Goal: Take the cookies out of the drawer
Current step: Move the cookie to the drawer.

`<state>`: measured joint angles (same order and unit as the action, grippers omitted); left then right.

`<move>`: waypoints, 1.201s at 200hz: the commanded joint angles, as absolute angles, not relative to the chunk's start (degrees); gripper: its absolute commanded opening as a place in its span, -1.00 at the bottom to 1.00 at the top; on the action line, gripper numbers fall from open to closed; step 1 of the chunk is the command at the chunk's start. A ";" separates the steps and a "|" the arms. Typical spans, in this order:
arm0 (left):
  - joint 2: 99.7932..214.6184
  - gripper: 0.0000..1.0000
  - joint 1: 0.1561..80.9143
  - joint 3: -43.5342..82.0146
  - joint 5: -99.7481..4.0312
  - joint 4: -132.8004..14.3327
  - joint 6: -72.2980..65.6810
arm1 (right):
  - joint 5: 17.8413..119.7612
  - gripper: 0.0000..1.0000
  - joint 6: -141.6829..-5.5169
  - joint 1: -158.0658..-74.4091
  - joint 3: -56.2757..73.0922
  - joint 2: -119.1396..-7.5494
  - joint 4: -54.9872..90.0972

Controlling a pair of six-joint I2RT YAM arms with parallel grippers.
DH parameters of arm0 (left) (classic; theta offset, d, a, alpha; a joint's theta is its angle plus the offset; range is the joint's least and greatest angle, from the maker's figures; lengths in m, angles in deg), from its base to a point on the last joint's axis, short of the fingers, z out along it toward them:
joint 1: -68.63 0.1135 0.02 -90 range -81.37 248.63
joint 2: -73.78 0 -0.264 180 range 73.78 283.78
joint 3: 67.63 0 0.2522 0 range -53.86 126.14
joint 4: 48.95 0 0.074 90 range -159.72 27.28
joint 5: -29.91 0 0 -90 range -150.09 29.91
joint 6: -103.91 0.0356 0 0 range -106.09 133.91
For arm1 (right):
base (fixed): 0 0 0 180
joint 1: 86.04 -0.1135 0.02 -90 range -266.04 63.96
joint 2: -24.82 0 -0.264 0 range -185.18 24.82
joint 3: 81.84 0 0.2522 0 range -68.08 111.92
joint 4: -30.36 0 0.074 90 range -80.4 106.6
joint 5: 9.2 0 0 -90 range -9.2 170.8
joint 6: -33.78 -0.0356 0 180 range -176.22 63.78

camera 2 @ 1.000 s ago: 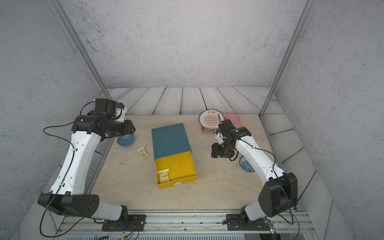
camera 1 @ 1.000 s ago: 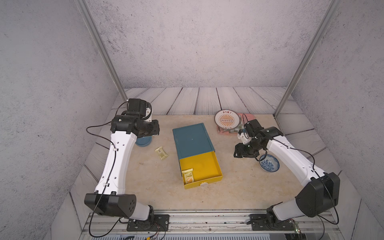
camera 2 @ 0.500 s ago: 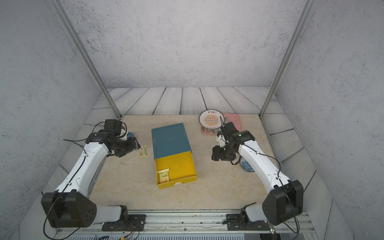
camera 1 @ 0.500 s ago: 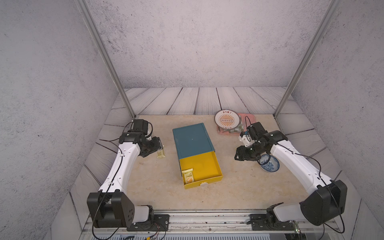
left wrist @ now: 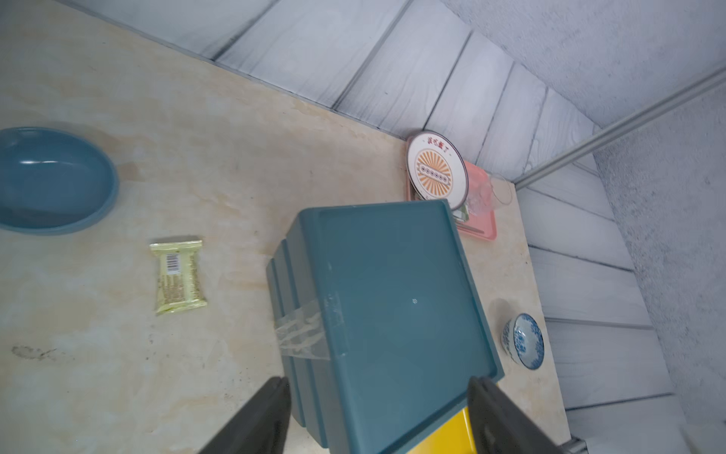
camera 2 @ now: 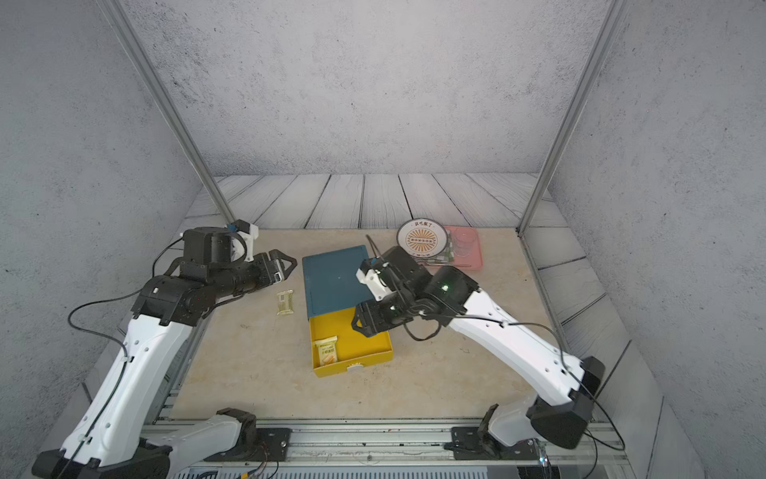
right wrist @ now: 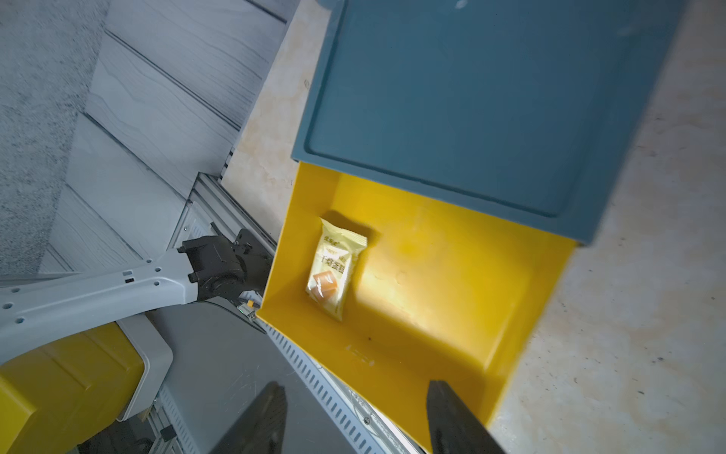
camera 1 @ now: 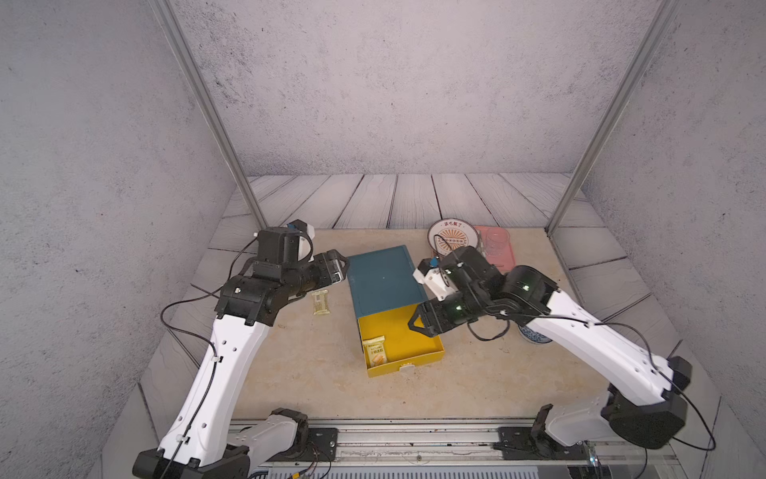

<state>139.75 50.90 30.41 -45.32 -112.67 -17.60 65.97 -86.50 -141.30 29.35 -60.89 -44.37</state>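
Claws spread, empty: left claw (camera 1: 343, 268) near cabinet (camera 1: 383, 282), right claw (camera 1: 416, 323) over drawer (camera 1: 414, 361).

Enclosed by rough grey speckled plaster walls (camera 1: 393, 83); floored with pale grey wooden planks (camera 1: 414, 199) beyond the left gripper (camera 1: 339, 269); spread with beige marble-patterned tabletop (camera 1: 311, 373) beneath it; evenly lit.

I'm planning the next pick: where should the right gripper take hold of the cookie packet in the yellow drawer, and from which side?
Pinch the cookie packet across its narrow middle, coming straight down with the open right gripper. It lies flat in the yellow drawer close to a side wall, so sideways approaches look blocked and the wall-side finger gets little room.
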 commanded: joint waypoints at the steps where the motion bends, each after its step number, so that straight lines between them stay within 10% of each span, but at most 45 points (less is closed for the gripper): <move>1: 141.45 0.53 47.63 31.32 -47.66 -113.86 -17.20 | 71.17 0.23 -87.62 -144.55 34.21 -67.29 -51.88; 195: 145.94 0.41 37.61 24.58 -52.02 -116.23 -15.28 | 77.09 0.07 -95.37 -149.62 31.41 -80.60 -41.08; 240: 145.41 0.41 37.61 22.65 -52.31 -115.63 -15.29 | 78.37 -0.27 -96.03 -149.67 31.06 -81.43 -40.53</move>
<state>145.76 38.11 24.48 -52.65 -112.39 -16.09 74.89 -95.46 -149.76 31.57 -80.24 -41.98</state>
